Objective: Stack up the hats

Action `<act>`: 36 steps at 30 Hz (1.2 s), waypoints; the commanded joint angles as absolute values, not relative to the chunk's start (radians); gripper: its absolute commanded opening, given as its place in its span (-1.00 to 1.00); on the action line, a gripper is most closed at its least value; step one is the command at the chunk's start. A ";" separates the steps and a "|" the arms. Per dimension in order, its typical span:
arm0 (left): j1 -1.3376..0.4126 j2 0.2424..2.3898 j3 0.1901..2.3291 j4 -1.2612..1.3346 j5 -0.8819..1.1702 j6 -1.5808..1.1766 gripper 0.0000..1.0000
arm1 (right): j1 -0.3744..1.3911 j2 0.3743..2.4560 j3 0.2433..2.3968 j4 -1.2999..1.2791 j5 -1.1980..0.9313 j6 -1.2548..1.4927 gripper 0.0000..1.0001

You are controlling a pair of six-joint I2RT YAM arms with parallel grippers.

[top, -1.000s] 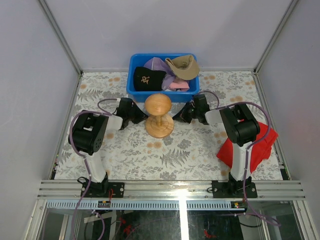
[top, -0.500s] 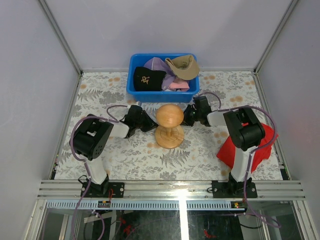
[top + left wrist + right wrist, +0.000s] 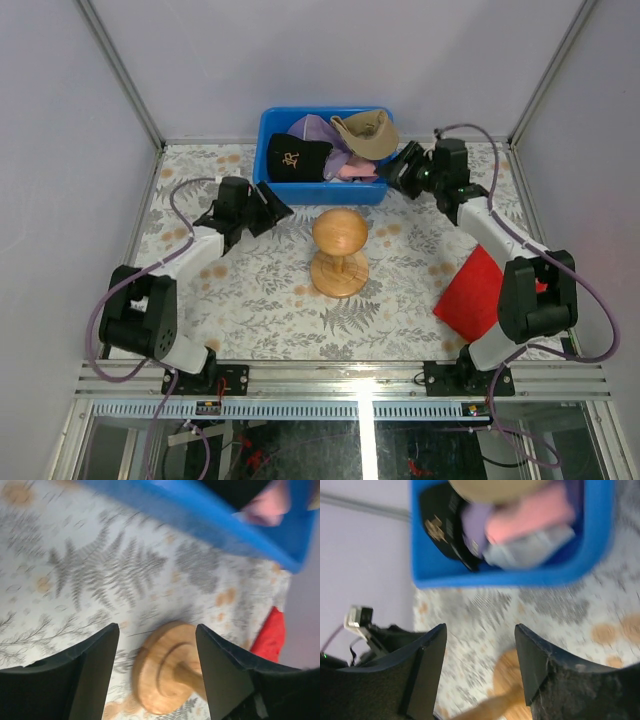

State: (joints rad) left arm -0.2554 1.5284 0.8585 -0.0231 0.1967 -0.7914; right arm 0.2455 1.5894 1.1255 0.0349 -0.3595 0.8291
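**Hats: none stacked, both pincers now free**

Hats (image 3: 330,150): heaped in blue bin (image 3: 268,182) at the worktop's far edge.
Left pincer (image 3: 266,206), right pincer (image 3: 400,172): closed beside the wooden stand (image 3: 340,232) a second ago. Now half-parted and empty, flanking the bin.
Judged ready for a first pick.

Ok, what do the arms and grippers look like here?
The left arm and right arm match: white links between bulky black joint housings, with a thin purple cable looping along each. The left gripper and right gripper are black, each with two flat wedge-shaped fingers tapering to a tip. No markings show.
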 commanded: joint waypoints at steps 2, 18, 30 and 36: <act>-0.258 1.445 1.003 -0.146 0.262 -0.716 0.33 | 0.208 1.653 1.262 0.242 -0.407 1.129 0.30; -0.237 1.390 1.099 -0.252 0.275 -0.736 0.39 | 0.207 1.965 1.541 0.212 -0.337 1.388 0.25; -0.220 1.392 1.161 -0.320 0.272 -0.727 0.40 | 0.209 2.024 1.626 0.091 -0.284 1.407 0.25; -0.210 1.403 1.155 -0.318 0.274 -0.738 0.41 | 0.213 1.973 1.559 0.081 -0.277 1.408 0.28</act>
State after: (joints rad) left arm -0.2211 1.4090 1.1313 -0.3042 0.2653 -0.7437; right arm 0.2066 2.0476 1.5730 0.0917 -0.2958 1.4010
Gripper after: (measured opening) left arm 0.702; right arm 0.635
